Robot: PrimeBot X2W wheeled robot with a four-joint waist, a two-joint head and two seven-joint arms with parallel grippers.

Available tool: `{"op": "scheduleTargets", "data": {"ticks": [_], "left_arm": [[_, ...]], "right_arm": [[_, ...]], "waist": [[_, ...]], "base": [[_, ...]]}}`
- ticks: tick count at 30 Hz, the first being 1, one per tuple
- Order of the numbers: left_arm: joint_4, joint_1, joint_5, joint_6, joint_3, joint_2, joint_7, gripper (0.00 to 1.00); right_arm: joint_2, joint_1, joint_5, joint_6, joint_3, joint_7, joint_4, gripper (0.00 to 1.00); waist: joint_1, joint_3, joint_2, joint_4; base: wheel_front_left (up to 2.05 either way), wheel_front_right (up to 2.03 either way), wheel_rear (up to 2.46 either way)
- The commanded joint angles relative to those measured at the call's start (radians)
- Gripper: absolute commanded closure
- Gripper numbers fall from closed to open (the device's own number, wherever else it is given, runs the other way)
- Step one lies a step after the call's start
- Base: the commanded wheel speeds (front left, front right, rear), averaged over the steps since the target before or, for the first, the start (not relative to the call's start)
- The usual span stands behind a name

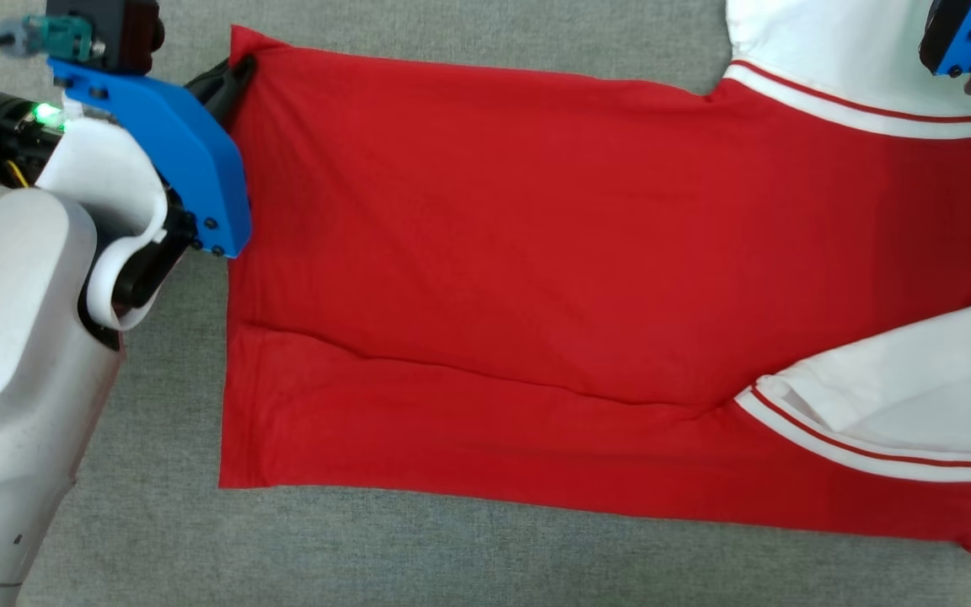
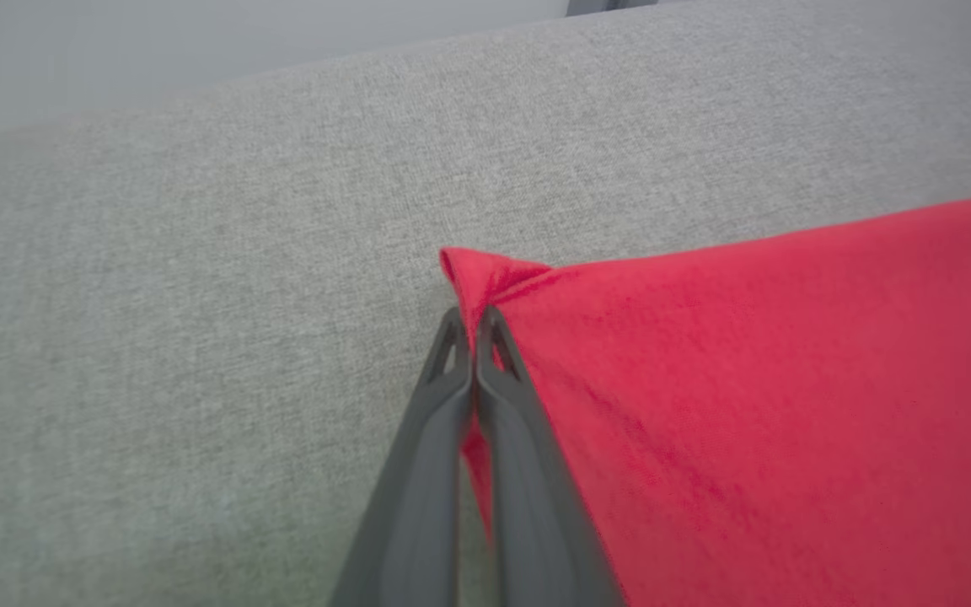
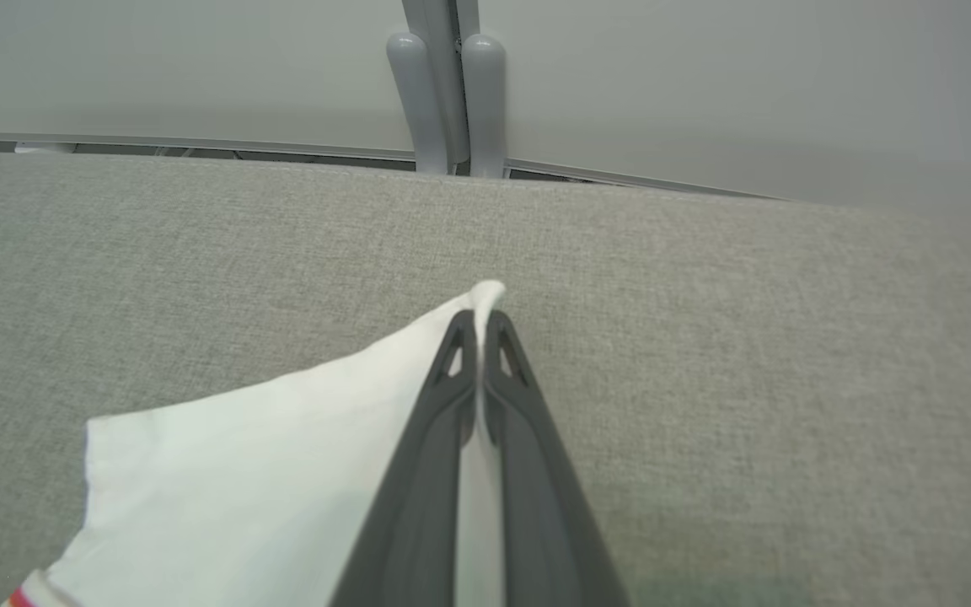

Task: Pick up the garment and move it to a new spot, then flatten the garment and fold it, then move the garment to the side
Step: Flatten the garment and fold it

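The garment (image 1: 536,278) is a red shirt with white, red-striped sleeves, spread across the grey fabric surface (image 1: 452,556). My left gripper (image 1: 233,76) is shut on the garment's far left corner; the left wrist view shows its fingers (image 2: 473,354) pinching the red corner (image 2: 477,274). The right gripper (image 3: 477,324) is shut on the tip of the far white sleeve (image 3: 283,447); in the head view its blue housing (image 1: 966,34) sits at the top right over that sleeve (image 1: 831,42). A second white sleeve (image 1: 898,388) lies folded over the red body at the near right.
The grey surface's far edge (image 3: 199,156) runs close beyond the right gripper, with a pale wall and a grey upright post (image 3: 443,84) behind it. A long crease (image 1: 485,375) crosses the lower part of the garment.
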Motion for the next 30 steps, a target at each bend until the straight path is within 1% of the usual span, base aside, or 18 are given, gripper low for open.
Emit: {"op": "scheduleTargets", "data": {"ticks": [1,6,10,11,14,16,21,24,30], "left_arm": [[0.01,0.016,0.009,0.004,0.009,0.005,-0.032,1.0],[0.028,0.107,-0.01,-0.02,0.024,-0.005,-0.166,1.0],[0.02,0.198,-0.022,-0.041,0.016,-0.003,-0.265,1.0],[0.02,0.198,-0.022,-0.041,0.016,-0.003,-0.265,1.0],[0.0,0.265,-0.031,-0.057,0.012,0.002,-0.342,1.0],[-0.013,0.304,-0.022,-0.064,0.004,0.02,-0.391,1.0],[-0.018,0.393,-0.012,-0.072,-0.025,0.043,-0.471,1.0],[-0.007,0.42,0.014,-0.074,-0.051,0.06,-0.503,1.0],[0.033,0.435,0.074,-0.076,-0.094,0.088,-0.571,1.0]], "right_arm": [[-0.011,0.029,0.018,0.0,0.003,-0.014,-0.014,1.0],[-0.037,0.109,0.095,0.0,0.035,-0.032,-0.075,1.0],[-0.059,0.208,0.189,0.0,0.067,-0.03,-0.171,1.0],[-0.059,0.208,0.189,0.0,0.067,-0.03,-0.171,1.0],[-0.085,0.3,0.263,0.0,0.089,-0.015,-0.263,1.0],[-0.104,0.368,0.311,0.0,0.097,0.001,-0.327,1.0],[-0.149,0.556,0.403,0.0,0.071,0.044,-0.474,1.0],[-0.15,0.669,0.43,0.0,0.046,0.075,-0.556,1.0],[-0.105,0.853,0.443,0.0,-0.013,0.114,-0.692,1.0]], "waist": [[0.0,-0.026,0.0,-0.021],[0.0,-0.1,0.0,-0.051],[0.0,-0.16,0.0,-0.069],[0.0,-0.16,0.0,-0.069],[0.0,-0.203,0.0,-0.078],[0.0,-0.228,0.0,-0.083],[0.0,-0.285,0.0,-0.082],[0.0,-0.307,0.0,-0.085],[0.0,-0.323,0.0,-0.099]], "base": [[0.0,0.0,0.0],[0.0,0.0,0.0],[0.0,0.0,0.0],[0.0,0.0,0.0],[0.0,0.0,0.0],[0.0,0.0,0.0],[0.0,0.0,0.0],[0.0,0.0,0.0],[0.0,0.0,0.0]]}}
